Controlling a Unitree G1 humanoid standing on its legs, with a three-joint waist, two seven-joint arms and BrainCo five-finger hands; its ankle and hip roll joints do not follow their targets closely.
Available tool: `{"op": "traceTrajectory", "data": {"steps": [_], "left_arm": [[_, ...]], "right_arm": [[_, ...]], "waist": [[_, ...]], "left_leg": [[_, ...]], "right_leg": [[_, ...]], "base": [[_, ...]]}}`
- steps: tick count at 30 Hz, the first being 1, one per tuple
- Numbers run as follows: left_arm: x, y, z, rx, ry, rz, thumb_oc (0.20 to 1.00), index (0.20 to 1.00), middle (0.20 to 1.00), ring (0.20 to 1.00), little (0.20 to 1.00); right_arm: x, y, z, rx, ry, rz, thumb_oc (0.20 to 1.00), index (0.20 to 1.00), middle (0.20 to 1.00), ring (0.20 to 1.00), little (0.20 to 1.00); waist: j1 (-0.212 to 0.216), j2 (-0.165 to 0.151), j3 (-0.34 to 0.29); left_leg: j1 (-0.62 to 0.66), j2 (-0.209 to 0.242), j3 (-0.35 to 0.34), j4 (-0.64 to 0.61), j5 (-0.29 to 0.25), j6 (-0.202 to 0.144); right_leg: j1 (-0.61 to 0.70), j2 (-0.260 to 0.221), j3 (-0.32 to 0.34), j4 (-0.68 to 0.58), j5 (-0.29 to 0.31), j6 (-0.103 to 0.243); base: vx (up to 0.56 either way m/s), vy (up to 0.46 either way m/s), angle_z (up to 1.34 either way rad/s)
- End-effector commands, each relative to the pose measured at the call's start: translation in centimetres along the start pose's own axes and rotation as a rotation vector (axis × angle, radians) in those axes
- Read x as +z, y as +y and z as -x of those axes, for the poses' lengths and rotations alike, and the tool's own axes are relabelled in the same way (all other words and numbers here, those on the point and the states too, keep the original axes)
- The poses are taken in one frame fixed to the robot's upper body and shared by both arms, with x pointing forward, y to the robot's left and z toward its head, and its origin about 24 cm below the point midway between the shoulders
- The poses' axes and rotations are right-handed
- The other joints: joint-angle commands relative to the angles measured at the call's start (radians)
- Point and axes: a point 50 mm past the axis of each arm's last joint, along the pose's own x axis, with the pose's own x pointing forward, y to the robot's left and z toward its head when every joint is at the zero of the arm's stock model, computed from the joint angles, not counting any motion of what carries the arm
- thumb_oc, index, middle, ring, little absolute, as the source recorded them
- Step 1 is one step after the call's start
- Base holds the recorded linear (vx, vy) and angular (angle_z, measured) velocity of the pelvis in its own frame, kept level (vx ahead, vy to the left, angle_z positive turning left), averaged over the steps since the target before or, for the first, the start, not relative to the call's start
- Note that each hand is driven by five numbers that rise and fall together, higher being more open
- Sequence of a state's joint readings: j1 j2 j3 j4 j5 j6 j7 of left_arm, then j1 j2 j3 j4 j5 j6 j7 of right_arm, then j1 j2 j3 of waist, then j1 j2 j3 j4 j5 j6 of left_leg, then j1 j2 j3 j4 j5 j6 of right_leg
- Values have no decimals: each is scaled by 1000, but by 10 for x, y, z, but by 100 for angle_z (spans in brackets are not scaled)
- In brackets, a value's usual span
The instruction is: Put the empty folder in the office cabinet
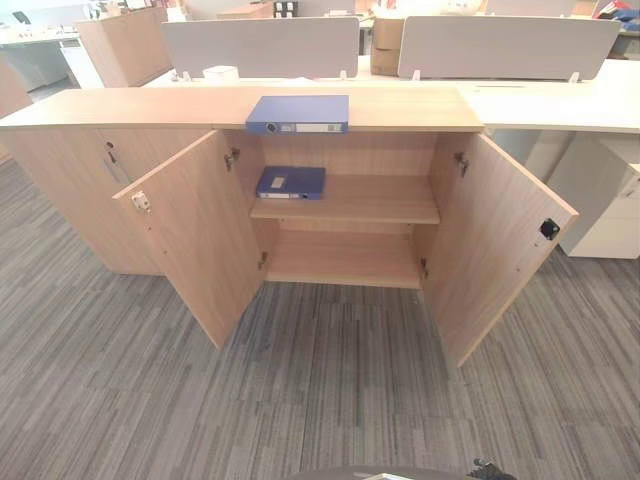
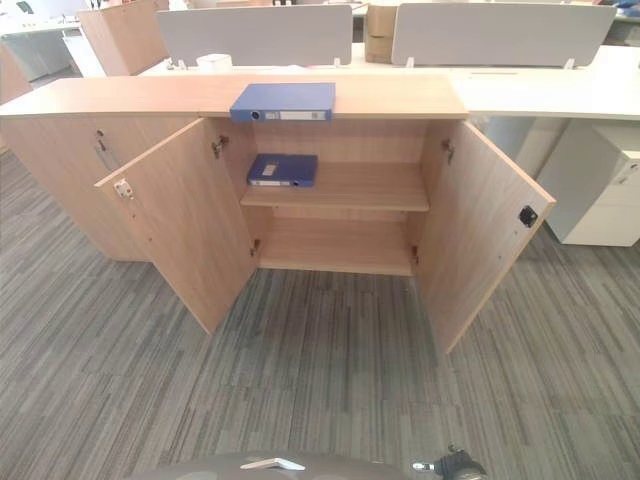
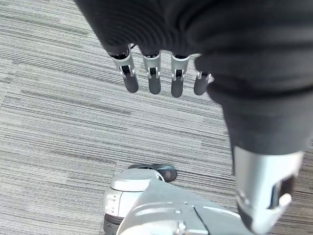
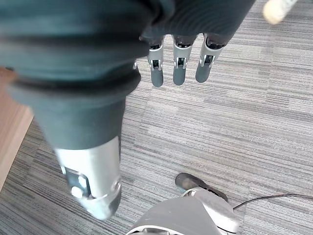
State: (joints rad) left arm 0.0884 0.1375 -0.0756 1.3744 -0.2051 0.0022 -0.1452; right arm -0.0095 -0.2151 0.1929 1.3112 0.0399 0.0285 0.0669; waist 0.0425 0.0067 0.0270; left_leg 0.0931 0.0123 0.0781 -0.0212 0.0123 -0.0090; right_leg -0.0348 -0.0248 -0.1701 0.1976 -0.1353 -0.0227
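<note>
Meanwhile, one blue folder (image 1: 298, 113) flat on top of open cabinet (image 1: 350, 200), another folder (image 1: 291, 182) on upper shelf; left hand (image 3: 154, 73) and right hand (image 4: 178, 61) hanging straight-fingered, empty, above carpet (image 1: 300, 400).

We see a blue folder (image 1: 298, 113) flat on the cabinet (image 1: 420, 108) top, and directly below it another folder (image 1: 291, 182) on the upper shelf (image 1: 375, 200).

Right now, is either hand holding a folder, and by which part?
Neither. The left hand and right hand hang open over carpet; one blue folder lies on the cabinet top.
</note>
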Motion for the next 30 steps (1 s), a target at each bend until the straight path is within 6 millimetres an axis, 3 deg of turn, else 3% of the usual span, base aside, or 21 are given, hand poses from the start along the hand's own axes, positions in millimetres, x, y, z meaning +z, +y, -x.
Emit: {"op": "traceTrajectory", "data": {"steps": [1, 19, 30], "left_arm": [[-10, 5, 2, 13, 38, 97, 1000, 1000, 1000, 1000, 1000], [-14, 4, 2, 15, 45, 121, 1000, 1000, 1000, 1000, 1000], [-17, 17, 4, 48, 67, 104, 1000, 1000, 1000, 1000, 1000]], "right_arm": [[15, -14, 0, -28, -18, 35, 1000, 1000, 1000, 1000, 1000], [8, -9, 0, -16, 6, 30, 1000, 1000, 1000, 1000, 1000], [5, -7, 0, -4, 18, 49, 1000, 1000, 1000, 1000, 1000]], "waist": [[-9, -47, 12], [-9, -52, 13], [-6, -56, 17]], "left_leg": [[27, 6, 1, -66, -50, -48], [29, 5, 5, -66, -53, -48], [30, 7, 5, -66, -55, -51]], "right_leg": [[163, -50, -36, -285, 110, 119], [163, -51, -30, -285, 110, 119], [164, -50, -33, -285, 105, 118]], "base": [[0, 0, 0], [0, 0, 0], [0, 0, 0]]}}
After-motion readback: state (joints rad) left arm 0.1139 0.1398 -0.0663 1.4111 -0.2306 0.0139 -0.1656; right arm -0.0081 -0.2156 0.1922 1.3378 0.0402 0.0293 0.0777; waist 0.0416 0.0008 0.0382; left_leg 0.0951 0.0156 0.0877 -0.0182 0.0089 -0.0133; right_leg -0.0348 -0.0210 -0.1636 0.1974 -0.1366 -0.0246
